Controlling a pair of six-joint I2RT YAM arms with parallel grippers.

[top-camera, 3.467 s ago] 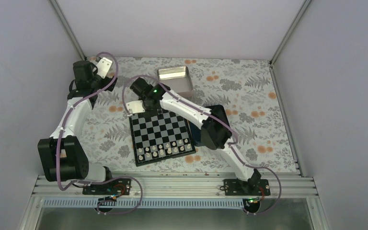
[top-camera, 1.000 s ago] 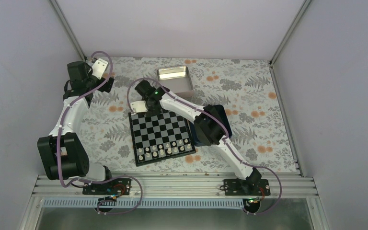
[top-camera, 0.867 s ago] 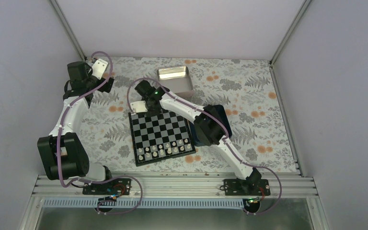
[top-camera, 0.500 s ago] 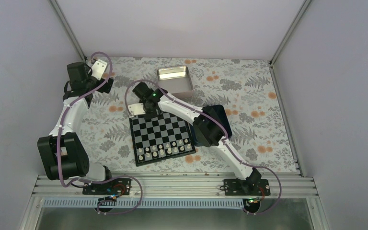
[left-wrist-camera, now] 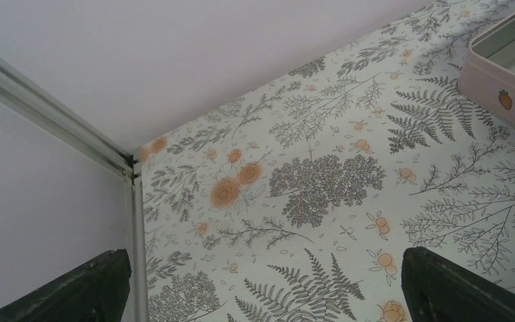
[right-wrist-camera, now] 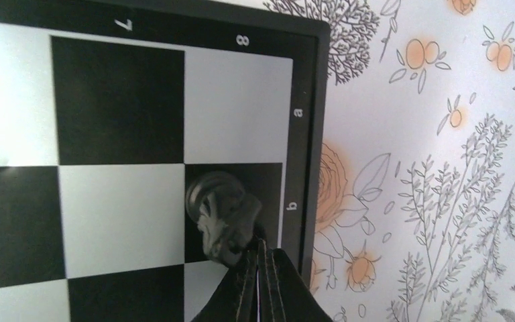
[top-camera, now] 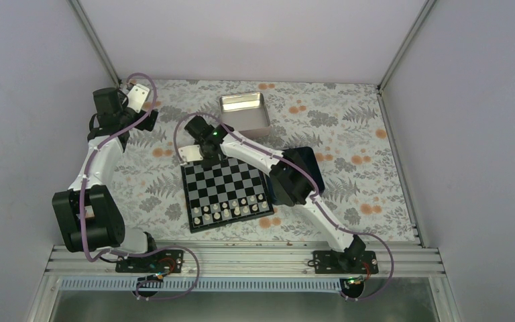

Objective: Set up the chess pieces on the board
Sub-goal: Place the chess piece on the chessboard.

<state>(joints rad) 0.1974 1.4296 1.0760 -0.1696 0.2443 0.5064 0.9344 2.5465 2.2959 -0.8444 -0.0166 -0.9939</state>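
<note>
Chess piece [right-wrist-camera: 224, 221], a black knight, on the board [right-wrist-camera: 117, 100], lower centre; right jaws closed beside it; left jaws wide, empty.

One board [top-camera: 224, 182] lies on the bench [top-camera: 349, 134]. One black knight [right-wrist-camera: 222, 218] is in sight on it, standing on a dark square by the border.

The pale chessmen [top-camera: 231, 208] stand in two rows along the board's near edge. They are too small to count one by one, though each row seems to run the full width.

There is one metal tin [top-camera: 245, 111] and one navy box [top-camera: 312, 161], which is partly hidden.

Two arms stand at the bench's near edge, the left arm [top-camera: 97, 161] and the right arm [top-camera: 255, 151]. That makes two grippers: the left gripper [left-wrist-camera: 261, 285] and the right gripper [right-wrist-camera: 259, 251].
</note>
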